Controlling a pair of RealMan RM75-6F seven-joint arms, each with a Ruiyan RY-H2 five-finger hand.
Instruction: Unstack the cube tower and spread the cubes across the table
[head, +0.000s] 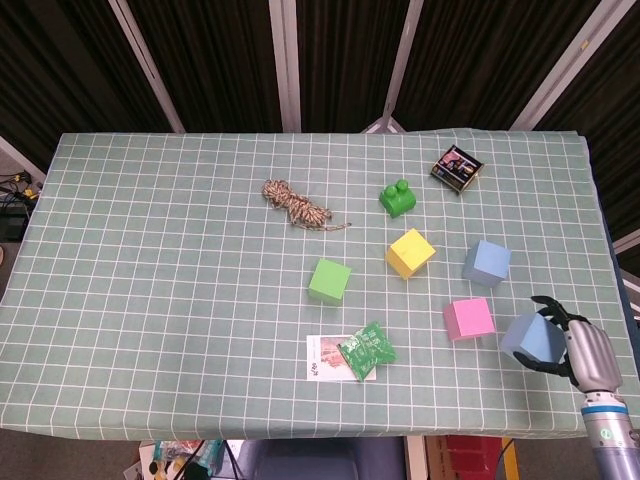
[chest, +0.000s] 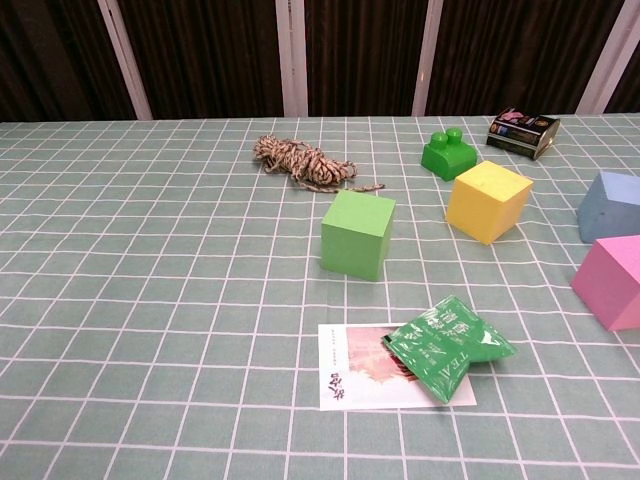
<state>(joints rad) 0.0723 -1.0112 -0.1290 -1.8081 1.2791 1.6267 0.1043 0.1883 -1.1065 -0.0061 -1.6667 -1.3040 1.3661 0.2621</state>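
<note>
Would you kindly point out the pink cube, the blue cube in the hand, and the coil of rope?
pink cube (head: 469, 318), head view, top face.
held blue cube (head: 529, 339), head view, its visible face.
rope coil (head: 293, 204), head view, middle of the bundle.

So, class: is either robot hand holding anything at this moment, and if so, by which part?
The right hand holds a blue cube, fingers wrapped over its right-hand side, top and bottom edges. The left hand shows in neither view.
</note>
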